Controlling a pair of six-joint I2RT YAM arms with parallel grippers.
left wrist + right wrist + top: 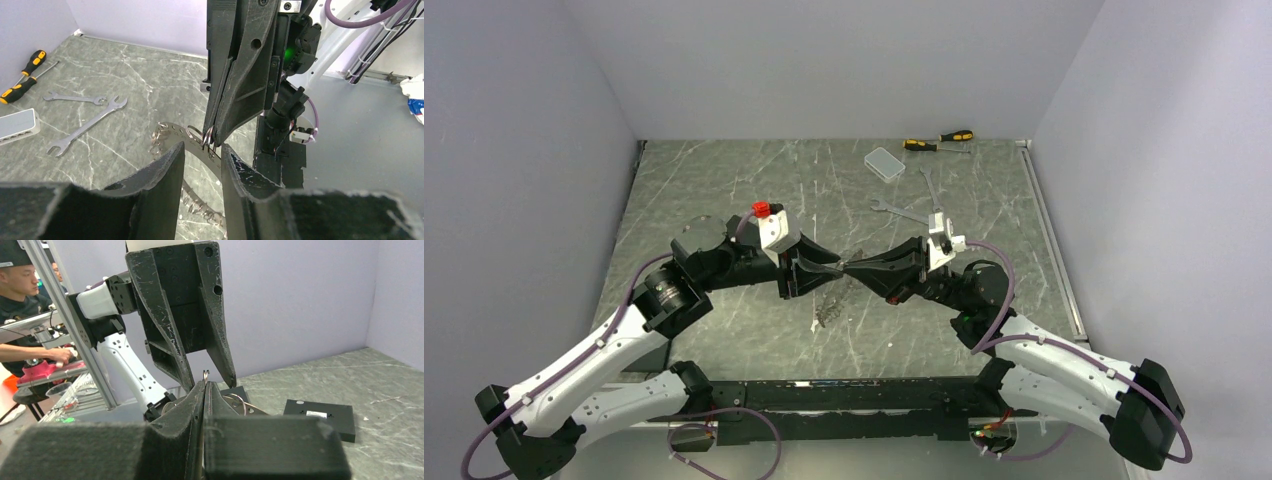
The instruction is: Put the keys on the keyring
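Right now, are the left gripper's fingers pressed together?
No, the left gripper shows a clear gap between its fingers, with the keyring visible through it.

keyring (829,303) between left end effector (827,272) and right end effector (849,266), wrenches (904,210) behind, screwdrivers (939,141) farthest

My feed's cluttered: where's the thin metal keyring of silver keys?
Top view, mid-table: the keyring is pinched in the right end effector, facing the left end effector.

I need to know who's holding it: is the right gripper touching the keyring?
Touching. The left wrist view shows the right gripper shut, its tips pinching the keyring wire, just above the open left gripper.
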